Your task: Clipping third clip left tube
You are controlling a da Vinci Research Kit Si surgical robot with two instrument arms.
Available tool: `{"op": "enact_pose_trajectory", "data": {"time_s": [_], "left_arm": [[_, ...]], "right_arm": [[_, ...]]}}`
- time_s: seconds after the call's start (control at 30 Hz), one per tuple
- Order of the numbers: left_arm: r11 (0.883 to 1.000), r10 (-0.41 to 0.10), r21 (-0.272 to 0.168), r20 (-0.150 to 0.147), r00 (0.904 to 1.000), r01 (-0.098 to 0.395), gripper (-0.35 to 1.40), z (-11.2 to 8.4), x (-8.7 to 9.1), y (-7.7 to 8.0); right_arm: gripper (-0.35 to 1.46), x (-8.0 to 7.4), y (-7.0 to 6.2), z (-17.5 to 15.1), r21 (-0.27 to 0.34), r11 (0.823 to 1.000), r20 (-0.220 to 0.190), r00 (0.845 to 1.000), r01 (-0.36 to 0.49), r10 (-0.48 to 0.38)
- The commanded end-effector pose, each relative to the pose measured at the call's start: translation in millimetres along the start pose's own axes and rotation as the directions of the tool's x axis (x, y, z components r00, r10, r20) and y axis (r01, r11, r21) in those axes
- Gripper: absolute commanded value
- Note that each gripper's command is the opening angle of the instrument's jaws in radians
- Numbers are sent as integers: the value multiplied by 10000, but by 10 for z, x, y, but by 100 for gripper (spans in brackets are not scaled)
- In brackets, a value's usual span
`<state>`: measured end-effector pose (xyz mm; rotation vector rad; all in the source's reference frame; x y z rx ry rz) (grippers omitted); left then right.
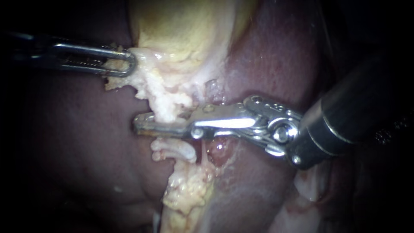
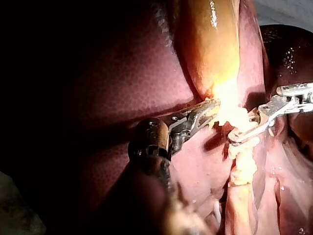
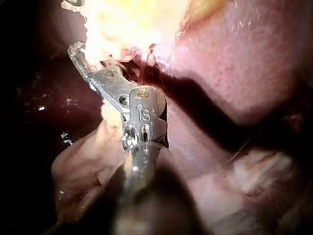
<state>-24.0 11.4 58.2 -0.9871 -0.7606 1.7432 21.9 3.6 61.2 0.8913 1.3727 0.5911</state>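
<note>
The left instrument (image 1: 123, 64) pinches pale tissue (image 1: 146, 77) below the gallbladder (image 1: 185, 26). The right instrument's (image 1: 141, 125) jaws are pressed together on the pale tube (image 1: 166, 108), over the liver (image 1: 276, 56).

Liver (image 1: 77, 151), dark red-brown, forms the bed and fills the field from 7 to 10 o'clock and from 1 to 5 o'clock. Upon it lie the yellow gallbladder (image 1: 185, 26) at 12 o'clock and a pale fatty strand (image 1: 189, 190) running from centre to 6 o'clock.
</note>
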Motion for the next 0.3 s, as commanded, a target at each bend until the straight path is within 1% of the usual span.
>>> {"op": "enact_pose_trajectory", "data": {"time_s": [0.03, 0.3], "left_arm": [[10000, 3, -2, 0, 10000, -3, -35, 0, 0, 0], [10000, 4, -3, 1, 10000, -4, -35, 0, 0, 0]], "right_arm": [[-35, 0, 0, 0, 7, 10000, 1, 10000, -1, 1], [-35, 0, 6, -1, 52, 10000, 13, 10000, -3, 3]]}}
